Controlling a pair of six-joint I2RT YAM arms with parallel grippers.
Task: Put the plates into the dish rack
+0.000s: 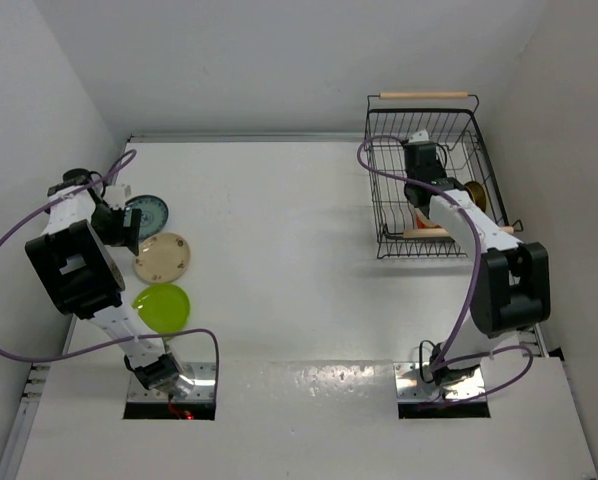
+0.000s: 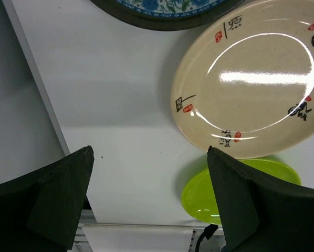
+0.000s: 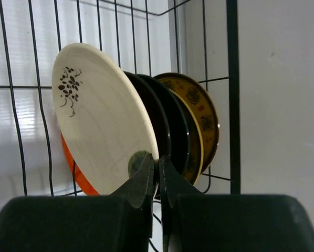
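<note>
The left gripper [image 2: 149,157] is spread wide over the table [image 2: 120,105]. The beige plate [image 2: 251,79] lies just beyond one finger, and the lime green plate [image 2: 199,197] is partly hidden behind that same finger. The right gripper [image 3: 158,163] is pressed together, its tips at the lower rim of the cream plate [image 3: 99,121], which stands upright in the dish rack [image 3: 231,105].

A broad stretch of bare white surface [image 1: 279,270] lay open between the left-hand plates and the black wire dish rack [image 1: 424,96]. The teal patterned plate [image 1: 149,213], beige round plate [image 1: 162,257] and lime green plate [image 1: 162,307] crowded a line near the left wall, barely apart. In the rack, upright plates fronted by a cream plate [image 3: 94,121] packed the right end; the right arm [image 1: 459,215] blocked its near side.
</note>
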